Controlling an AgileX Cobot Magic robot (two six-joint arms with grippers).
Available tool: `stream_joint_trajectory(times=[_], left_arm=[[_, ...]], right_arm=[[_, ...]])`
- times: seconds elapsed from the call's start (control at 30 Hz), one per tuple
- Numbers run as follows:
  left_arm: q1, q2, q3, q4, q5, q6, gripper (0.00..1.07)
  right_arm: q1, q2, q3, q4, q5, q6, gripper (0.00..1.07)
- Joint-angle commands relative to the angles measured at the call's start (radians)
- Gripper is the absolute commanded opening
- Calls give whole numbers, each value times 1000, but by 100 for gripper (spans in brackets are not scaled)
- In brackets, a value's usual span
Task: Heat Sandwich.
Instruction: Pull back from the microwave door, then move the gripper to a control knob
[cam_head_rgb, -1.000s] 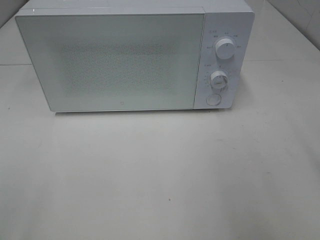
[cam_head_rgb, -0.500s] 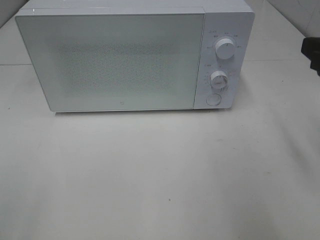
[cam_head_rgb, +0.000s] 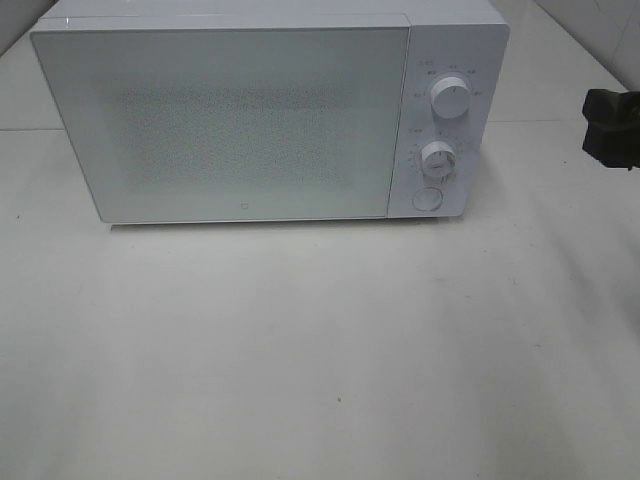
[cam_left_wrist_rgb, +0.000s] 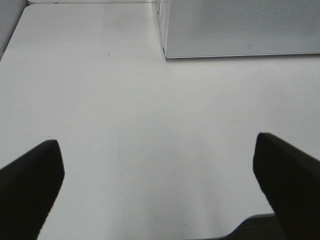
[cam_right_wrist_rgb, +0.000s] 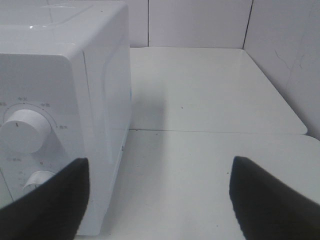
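Observation:
The sandwich is out of view in every frame. A white microwave (cam_head_rgb: 220, 120) stands at the back of the table with its door shut. My right gripper (cam_head_rgb: 600, 130) shows as a dark shape at the right edge, level with the control panel and well apart from it. In the right wrist view it (cam_right_wrist_rgb: 159, 200) is open with nothing between its fingers (cam_right_wrist_rgb: 45, 200), and the microwave's side (cam_right_wrist_rgb: 105, 100) and upper knob (cam_right_wrist_rgb: 24, 131) lie ahead. My left gripper (cam_left_wrist_rgb: 157, 187) is open and empty over bare table, with the microwave's corner (cam_left_wrist_rgb: 240, 25) far ahead.
The control panel carries two round knobs (cam_head_rgb: 452, 98) (cam_head_rgb: 438, 158) and a round button (cam_head_rgb: 427, 199). The pale table (cam_head_rgb: 320, 350) stretches in front of the microwave. A tiled wall (cam_right_wrist_rgb: 200, 22) closes the back and right side.
My right gripper has come into the exterior view from the right edge and moved a little leftward. The microwave has not moved and its door stays shut.

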Motion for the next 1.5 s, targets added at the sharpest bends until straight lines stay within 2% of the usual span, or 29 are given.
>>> stream_joint_trajectory(times=[0.03,0.1,0.13,0.3,0.43,0.53,0.57,0.6,0.87,1.17,1.5], left_arm=[[5,-17,1,-8,-4,-4,98],[5,-17,1,-8,-4,-4,98],[5,-17,1,-8,-4,-4,98],[5,-17,1,-8,-4,-4,98],[5,-17,1,-8,-4,-4,98],[5,-17,1,-8,-4,-4,98],[5,-17,1,-8,-4,-4,98],[5,-17,1,-8,-4,-4,98],[5,-17,1,-8,-4,-4,98],[5,-17,1,-8,-4,-4,98],[5,-17,1,-8,-4,-4,98]], right_arm=[[30,19,18,60,-77,-41,75],[68,41,32,122,-117,-87,75],[112,66,44,192,-158,-132,75],[178,106,55,295,-222,-189,75],[295,190,55,440,-314,-203,75],[332,217,55,476,-355,-203,75],[375,246,54,516,-394,-203,75],[375,246,54,516,-394,-203,75],[540,371,52,671,-530,-203,75],[632,432,44,738,-554,-200,75],[632,437,41,738,-552,-200,75]])
